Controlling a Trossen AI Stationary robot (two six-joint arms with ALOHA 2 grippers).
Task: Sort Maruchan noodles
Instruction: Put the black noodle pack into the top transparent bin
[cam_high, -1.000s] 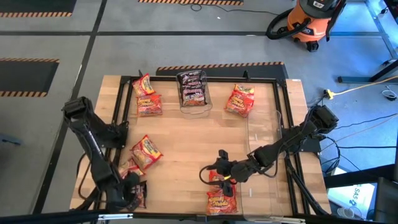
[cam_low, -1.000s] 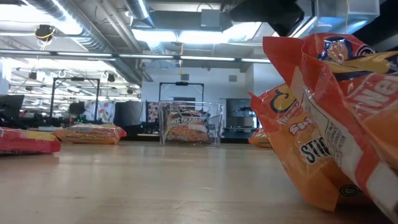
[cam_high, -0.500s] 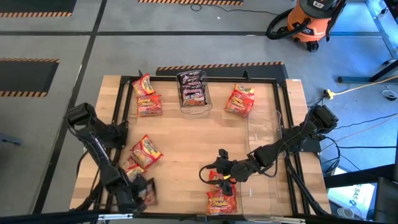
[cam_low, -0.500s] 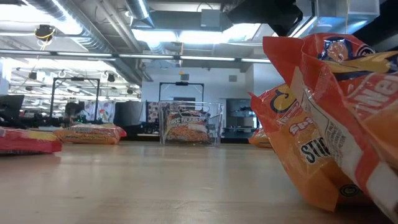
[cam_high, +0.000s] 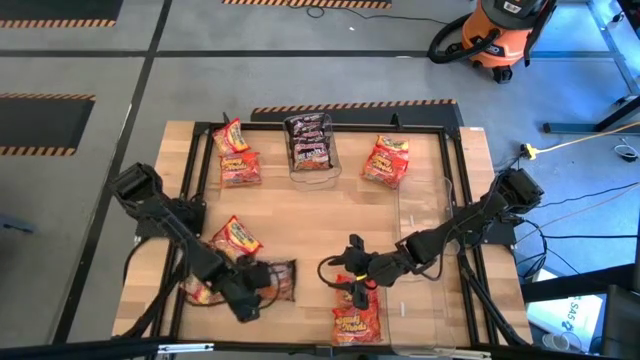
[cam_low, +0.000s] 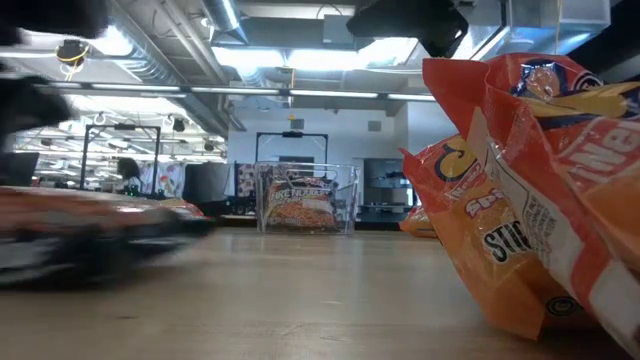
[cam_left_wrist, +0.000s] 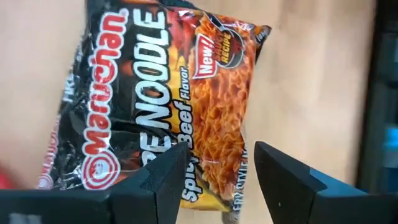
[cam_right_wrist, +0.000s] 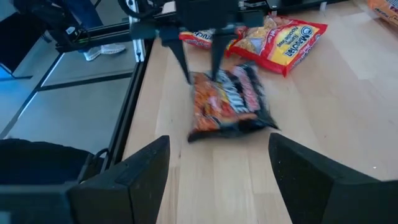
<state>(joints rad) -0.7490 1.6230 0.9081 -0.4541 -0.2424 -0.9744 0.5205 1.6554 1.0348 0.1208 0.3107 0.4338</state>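
Note:
A dark Maruchan packet (cam_high: 278, 280) with an orange noodle print (cam_left_wrist: 155, 93) lies lengthwise near the table's near edge, left of centre. My left gripper (cam_high: 248, 298) is part open around its left end; the right wrist view shows it (cam_right_wrist: 200, 62) coming down on the packet (cam_right_wrist: 227, 102). My right gripper (cam_high: 352, 262) hangs open over two red-orange packets (cam_high: 357, 318) at the near middle, touching nothing. More red and yellow-orange packets lie flat at the left (cam_high: 235, 243) and far side (cam_high: 240, 165), (cam_high: 387, 160). My left gripper has the dark packet by its orange-printed end (cam_left_wrist: 211, 177), between the two fingers (cam_left_wrist: 165, 180). The fingers slant down at it from the table's left. The packet stretches away from them toward the right, low over the wood; whether its far end rests there I cannot tell.
A clear bin (cam_high: 310, 142) with dark packets stands at the far middle, also in the low view (cam_low: 305, 198). A second clear bin (cam_high: 425, 240) stands at the right. Black rails (cam_high: 455, 200) frame the table. Orange packets (cam_low: 520, 180) fill the low view's right.
My left gripper has swung from the near left corner toward the table's right and a little toward the far edge, rolling its wrist. The dark packet has come along and turned, and now lies lengthwise left to right. My right arm has kept still.

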